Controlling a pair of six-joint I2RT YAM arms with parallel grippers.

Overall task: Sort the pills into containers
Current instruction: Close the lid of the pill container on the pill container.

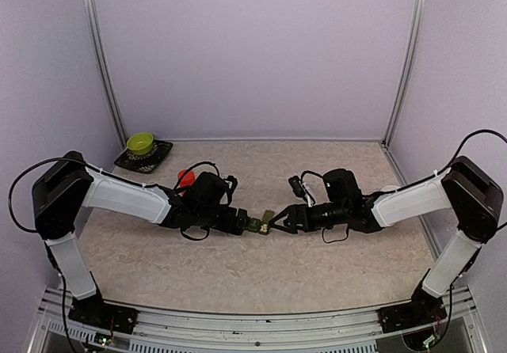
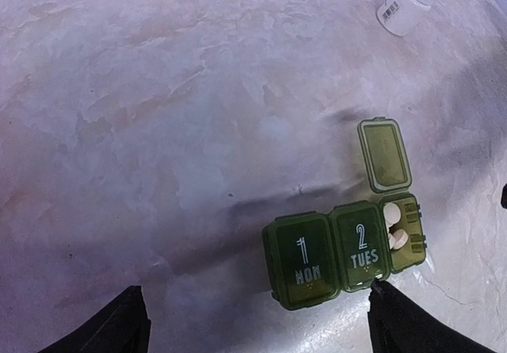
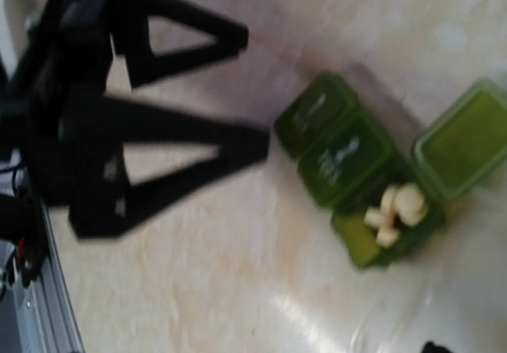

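The containers (image 2: 342, 252) are a dark green strip of three compartments lying on the table. The lids marked "1 MON" and "2 TUES" are shut. The third lid (image 2: 383, 154) is flipped open, and several white pills (image 2: 394, 226) lie inside that compartment. My left gripper (image 2: 257, 325) is open and empty just short of the strip, with one fingertip (image 2: 390, 309) touching or nearly touching the TUES corner. In the top view the strip (image 1: 259, 224) lies between my left gripper (image 1: 240, 224) and my right gripper (image 1: 279, 220). The blurred right wrist view shows the strip (image 3: 342, 157) and pills (image 3: 396, 206). The right gripper is open and empty.
A small white bottle (image 2: 407, 5) stands upright beyond the strip. A red bottle (image 1: 184, 177) stands behind my left arm. A green bowl (image 1: 141, 142) sits on a dark plate (image 1: 162, 150) at the back left. The left gripper's black fingers (image 3: 170, 143) fill the left of the right wrist view.
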